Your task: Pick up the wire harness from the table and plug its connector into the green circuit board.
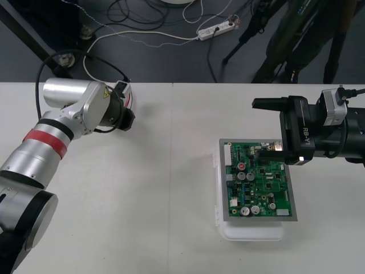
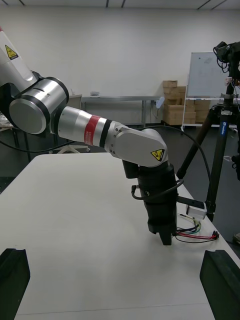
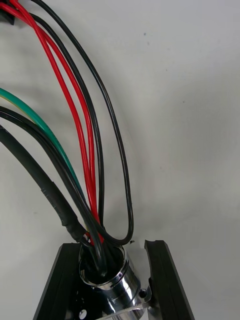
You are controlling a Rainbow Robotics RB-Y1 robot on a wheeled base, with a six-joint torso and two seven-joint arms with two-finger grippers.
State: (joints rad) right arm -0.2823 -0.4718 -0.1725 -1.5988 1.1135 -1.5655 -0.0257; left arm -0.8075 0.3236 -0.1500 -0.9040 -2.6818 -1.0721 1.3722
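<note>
Fingers (image 3: 162, 280) of the left gripper (image 3: 111, 257), two in number, stand narrow and grip the one round metal socket (image 3: 107, 287) of the harness (image 3: 90, 165) between them. From the socket run two red wires (image 3: 80, 130), one green wire (image 3: 30, 112) and at least three black wires (image 3: 116, 145); the exact black count cannot be fixed where they overlap. In the front view the left gripper (image 1: 122, 113) points down at the table (image 1: 142, 200) near its far edge, well apart from the board (image 1: 259, 182). In the right wrist view the left gripper (image 2: 161, 220) stands upright with its tip at the table surface, and the free length of the harness (image 2: 195, 232) lies on the table just beside it. Whether the socket is off the table cannot be told. The two fingers (image 2: 220, 280) of the right gripper (image 1: 258, 128) stand wide apart and hold nothing. This gripper hangs over the far right corner of the one green board. The board sits on one white base (image 1: 251, 232) on the right half of the table. No part of the harness touches the board.
</note>
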